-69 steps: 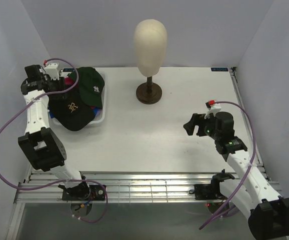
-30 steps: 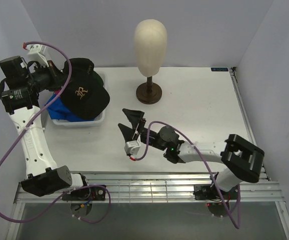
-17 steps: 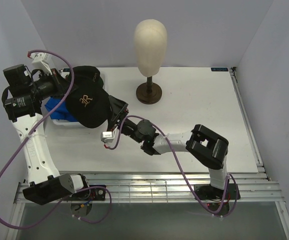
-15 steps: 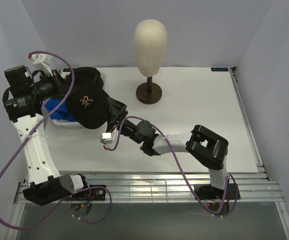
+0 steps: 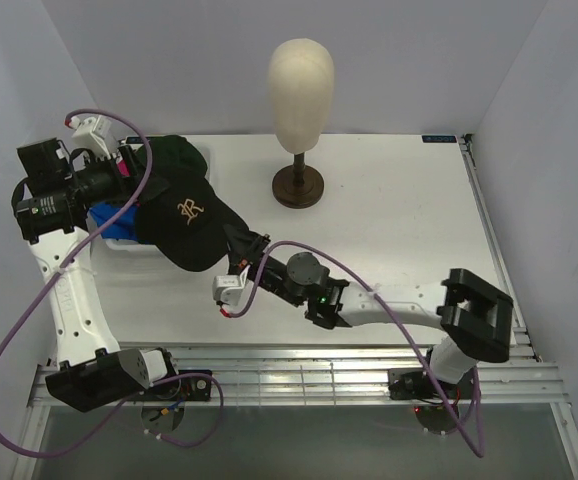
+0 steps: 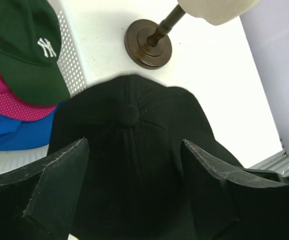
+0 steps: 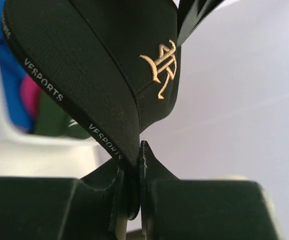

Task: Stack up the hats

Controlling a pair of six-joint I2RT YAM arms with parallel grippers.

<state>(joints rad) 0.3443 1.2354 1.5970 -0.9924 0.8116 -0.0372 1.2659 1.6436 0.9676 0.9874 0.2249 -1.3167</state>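
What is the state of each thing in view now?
black cap, held up by its brim.
right end effector, shut on the black cap's brim.
left end effector, open, either side of the black cap's crown.
dark green cap, lying topmost in the white basket.
magenta cap, under the dark green cap.
blue cap, under the magenta cap.
mannequin head, upright, bare.

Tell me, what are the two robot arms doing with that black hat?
It looks like a hand-over. The right gripper is pinched shut on the brim of the black fabric baseball cap with a gold logo, holding it up near the white plastic basket. The left gripper stands open around the cap's crown, not squeezing it. The dark green NY cap, a magenta one and a blue one lie in the basket.
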